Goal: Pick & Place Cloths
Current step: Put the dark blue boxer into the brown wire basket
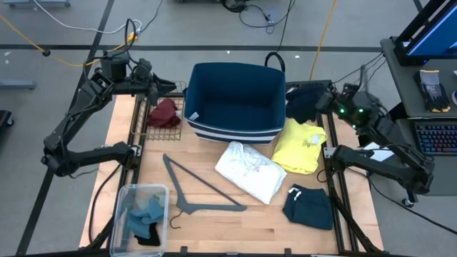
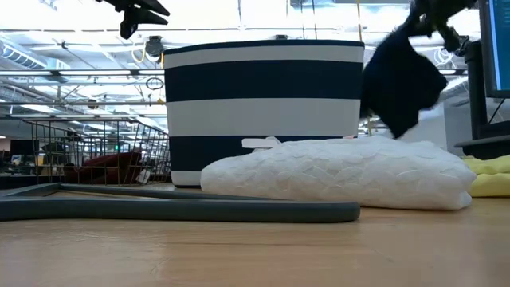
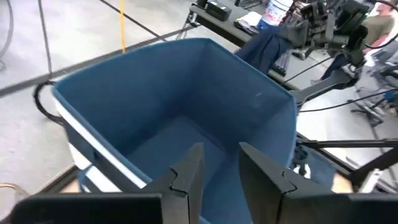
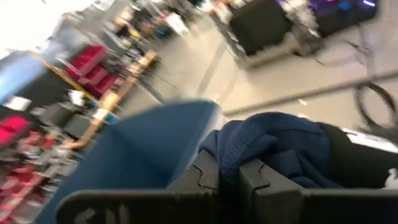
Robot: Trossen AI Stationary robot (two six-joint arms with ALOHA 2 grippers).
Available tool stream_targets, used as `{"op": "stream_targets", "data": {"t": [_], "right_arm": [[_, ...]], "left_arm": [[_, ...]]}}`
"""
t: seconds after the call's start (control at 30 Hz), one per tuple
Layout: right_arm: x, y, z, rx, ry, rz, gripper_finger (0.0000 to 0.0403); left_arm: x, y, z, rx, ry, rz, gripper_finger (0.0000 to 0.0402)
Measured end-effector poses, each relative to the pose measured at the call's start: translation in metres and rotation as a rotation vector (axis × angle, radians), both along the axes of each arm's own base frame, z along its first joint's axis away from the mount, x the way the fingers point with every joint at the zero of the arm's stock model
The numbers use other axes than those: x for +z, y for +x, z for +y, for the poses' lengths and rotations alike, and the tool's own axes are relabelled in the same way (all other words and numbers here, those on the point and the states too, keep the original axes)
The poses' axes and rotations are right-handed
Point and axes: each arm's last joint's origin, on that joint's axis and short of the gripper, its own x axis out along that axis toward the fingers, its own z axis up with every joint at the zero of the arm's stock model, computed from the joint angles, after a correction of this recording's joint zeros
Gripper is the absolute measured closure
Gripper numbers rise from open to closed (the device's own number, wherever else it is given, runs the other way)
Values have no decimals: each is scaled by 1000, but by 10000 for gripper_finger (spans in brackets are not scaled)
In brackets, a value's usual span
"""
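My right gripper [image 1: 320,99] is raised beside the right wall of the blue striped bin [image 1: 235,100] and is shut on a navy cloth [image 1: 303,104]. My left gripper [image 1: 173,88] is nearly shut and holds nothing. It hangs in the air at the bin's left wall, above a wire basket [image 1: 163,123] where a maroon cloth [image 1: 164,112] lies. In front of the bin, a white cloth [image 1: 250,170], a yellow cloth [image 1: 300,145] and a dark teal cloth [image 1: 308,205] lie flat on the table. My right gripper pinches a bunched part of the navy cloth [image 4: 267,146] [image 2: 401,80] between its two fingers [image 4: 273,186]; I cannot tell whether it has one layer or several. The cloth hangs slack below the gripper, lifted clear of the table, just outside the bin's right wall.
A grey hanger [image 1: 200,189] lies on the table left of the white cloth. A clear plastic box [image 1: 123,214] at the near left corner holds blue and black cloths. Bare wood shows near the table's near edge. Desks and cables stand beyond the table.
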Motion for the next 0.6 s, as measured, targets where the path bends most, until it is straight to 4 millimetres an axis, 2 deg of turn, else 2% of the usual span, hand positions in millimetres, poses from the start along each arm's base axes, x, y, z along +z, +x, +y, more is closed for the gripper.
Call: {"op": "stream_targets", "data": {"t": [0.27,0.6], "right_arm": [[37,-2,5,110,-221,-147,402],[64,0,18,479,-485,-317,403]], "left_arm": [[4,14,-12,-72,-75,-53,302],[30,48,-35,-218,-162,-314,302]]}}
